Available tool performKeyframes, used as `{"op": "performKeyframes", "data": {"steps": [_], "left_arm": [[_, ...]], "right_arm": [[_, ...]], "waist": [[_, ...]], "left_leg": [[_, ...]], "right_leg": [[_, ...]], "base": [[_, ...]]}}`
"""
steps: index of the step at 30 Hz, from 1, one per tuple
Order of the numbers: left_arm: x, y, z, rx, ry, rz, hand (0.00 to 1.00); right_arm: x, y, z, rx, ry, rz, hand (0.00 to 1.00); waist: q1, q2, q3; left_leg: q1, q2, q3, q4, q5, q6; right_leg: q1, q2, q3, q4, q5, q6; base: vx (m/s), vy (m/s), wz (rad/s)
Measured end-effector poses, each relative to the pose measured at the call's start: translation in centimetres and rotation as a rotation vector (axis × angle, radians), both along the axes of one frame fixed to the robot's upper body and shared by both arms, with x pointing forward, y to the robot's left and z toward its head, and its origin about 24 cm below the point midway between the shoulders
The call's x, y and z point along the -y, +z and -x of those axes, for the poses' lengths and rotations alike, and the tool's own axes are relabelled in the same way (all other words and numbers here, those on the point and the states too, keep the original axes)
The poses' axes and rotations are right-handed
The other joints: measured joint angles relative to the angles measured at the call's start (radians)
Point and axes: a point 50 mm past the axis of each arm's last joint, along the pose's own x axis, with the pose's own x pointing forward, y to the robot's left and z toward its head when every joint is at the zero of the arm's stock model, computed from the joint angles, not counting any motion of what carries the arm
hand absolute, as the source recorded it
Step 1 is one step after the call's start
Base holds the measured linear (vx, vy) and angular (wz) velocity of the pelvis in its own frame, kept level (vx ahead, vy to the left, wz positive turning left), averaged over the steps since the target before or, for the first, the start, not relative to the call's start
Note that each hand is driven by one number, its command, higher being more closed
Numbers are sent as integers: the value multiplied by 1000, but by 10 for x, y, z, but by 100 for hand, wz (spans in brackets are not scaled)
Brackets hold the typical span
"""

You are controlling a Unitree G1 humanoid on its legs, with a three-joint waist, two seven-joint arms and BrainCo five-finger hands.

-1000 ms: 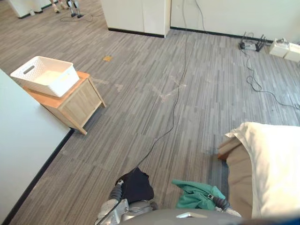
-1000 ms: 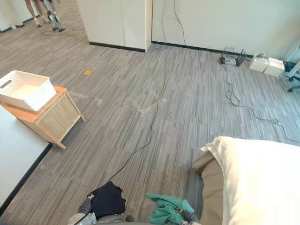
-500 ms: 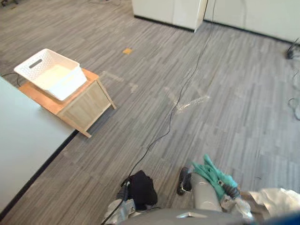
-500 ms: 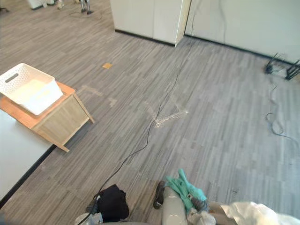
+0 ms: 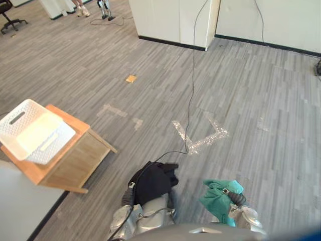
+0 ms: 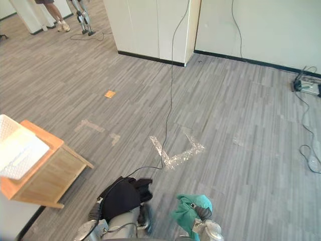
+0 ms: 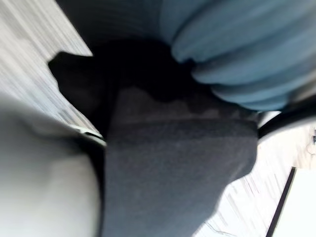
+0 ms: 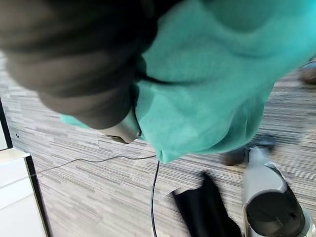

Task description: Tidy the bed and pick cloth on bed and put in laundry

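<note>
A black cloth (image 5: 153,181) hangs bunched over my left hand (image 7: 232,54) low in the eye views, and it fills the left wrist view as dark fabric (image 7: 173,168). To the right of it, a teal cloth (image 5: 218,198) is gathered in my right hand (image 5: 235,198), whose thumb (image 8: 124,129) presses into the fabric (image 8: 207,89). Both cloths hang above the grey floor. The white laundry basket (image 5: 31,131) stands on a small wooden side table (image 5: 75,160) at the left, well apart from both hands.
A pale wall edge with a dark skirting (image 5: 30,211) runs at the lower left beside the table. Clear tape marks (image 5: 200,141) and a thin black cord (image 5: 193,75) lie on the floor ahead. White cabinets (image 5: 173,20) and a person's legs (image 5: 80,7) are far back.
The camera has swung left: the bed and pillow have left the picture, and the basket and table now sit closer at the lower left. Both cloths stay with the hands.
</note>
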Motion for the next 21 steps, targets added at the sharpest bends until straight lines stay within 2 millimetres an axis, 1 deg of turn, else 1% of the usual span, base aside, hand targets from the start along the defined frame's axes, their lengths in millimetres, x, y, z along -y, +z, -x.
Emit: {"op": "performKeyframes", "data": {"steps": [1,2,3,4,5,6,7,8,9,10,11,12,13,14,15,16,17,18,19,20,21], "left_arm": [[-4,0,1,-3,1,-10,100],[-5,1,0,-4,-3,-13,100],[-5,0,-1,-5,-3,-12,100],[-4,0,0,-10,1,-1,100],[-2,-2,2,-26,0,8,100],[-2,-2,3,-33,-1,6,100],[-1,-4,8,-55,5,0,100],[0,-7,12,-82,9,-4,100],[0,-8,13,-89,7,-7,100],[3,-10,17,-107,0,-7,100],[-2,-9,14,-107,4,-27,100],[-3,-10,16,-116,-3,-33,100],[-2,-11,18,-130,-9,-33,100],[1,-14,24,-154,-22,-26,100],[2,-15,25,-160,-28,-23,100],[3,-14,23,-157,-32,-22,100],[4,-14,22,-155,-43,-23,100],[5,-13,19,-149,-46,-22,100],[5,-14,20,-153,-45,-21,100],[4,-14,20,-151,-44,-22,100],[5,-13,19,-146,-44,-21,100]], "right_arm": [[-5,-1,2,7,-8,-9,100],[-7,1,-3,28,-10,-7,100],[-7,2,-4,34,-9,-6,100],[-7,2,-6,40,-9,-5,100],[-10,2,-6,42,-10,-8,100],[-11,2,-5,38,-9,-9,100],[-13,0,-1,21,4,-10,100],[-13,-2,1,2,7,-7,100],[-12,-3,3,-8,3,-4,100],[-9,-5,6,-21,-7,3,100],[-11,-5,6,-32,6,9,100],[-9,-6,7,-36,17,17,100],[-5,-5,9,-41,27,35,100],[6,-2,8,-18,25,76,100],[11,-1,10,-16,22,91,100],[13,-1,11,-19,17,96,100],[15,-1,16,-19,-26,90,100],[15,-1,16,-10,-42,86,100],[15,-1,16,-9,-48,82,100],[13,-1,17,-5,-63,69,100],[12,-1,17,1,-69,62,100]], "waist": [[8,-29,-13],[11,-36,-13],[11,-36,-13],[15,-32,-16],[31,-32,-21],[37,-36,-28],[40,-41,-54],[40,-36,-76],[38,-33,-84],[36,-17,-89],[36,-42,-78],[34,-40,-76],[12,-30,-74],[-13,-7,-76],[-25,-2,-77],[-29,-3,-76],[-31,7,-67],[-39,4,-64],[-42,9,-61],[-43,6,-61],[-44,7,-60]], "left_leg": [[12,-36,-5,-48,-1,3],[12,-49,3,-44,-8,13],[13,-51,12,-35,-10,18],[35,-53,47,-27,-19,31],[77,-63,55,-46,-24,38],[94,-70,52,-59,-24,38],[117,-79,41,-82,-29,38],[139,-82,20,-94,-55,41],[157,-82,5,-104,-74,44],[224,-81,-39,-151,-138,39],[283,-110,-64,-177,-167,31],[306,-115,-80,-183,-179,30],[342,-115,-109,-185,-191,24],[396,-104,-154,-204,-202,13],[421,-97,-189,-216,-204,9],[432,-91,-213,-220,-206,6],[459,-70,-274,-218,-213,-5],[476,-50,-308,-213,-220,-18],[485,-37,-331,-210,-226,-29],[491,-11,-368,-193,-242,-51],[489,17,-401,-172,-266,-63]], "right_leg": [[0,-17,-9,-20,35,20],[13,-24,-11,-41,87,36],[22,-25,-10,-48,112,43],[47,-23,-8,-50,181,56],[67,-23,-7,-39,239,55],[68,-25,-7,-30,267,54],[55,-26,-1,13,319,57],[5,-33,8,138,358,85],[-26,-39,15,223,382,100],[-116,-60,24,448,469,95],[-228,-120,44,706,467,95],[-282,-140,54,806,425,88],[-348,-162,51,908,369,76],[-448,-185,38,975,292,57],[-510,-199,32,972,248,53],[-544,-208,27,956,220,49],[-595,-218,4,838,170,49],[-600,-214,-8,737,161,48],[-606,-208,-11,663,160,47],[-607,-191,-7,509,164,47],[-608,-178,-1,344,189,48]], "base": [[546,138,55],[522,145,50],[469,149,53],[423,150,47],[401,134,43],[357,80,42],[332,26,54],[334,17,60],[369,26,56],[415,61,43],[496,62,41],[413,45,47],[463,53,69],[377,49,88],[374,40,92],[397,-52,128],[510,-108,136],[518,-135,138],[448,-170,119],[445,-209,130],[445,-223,122]]}}
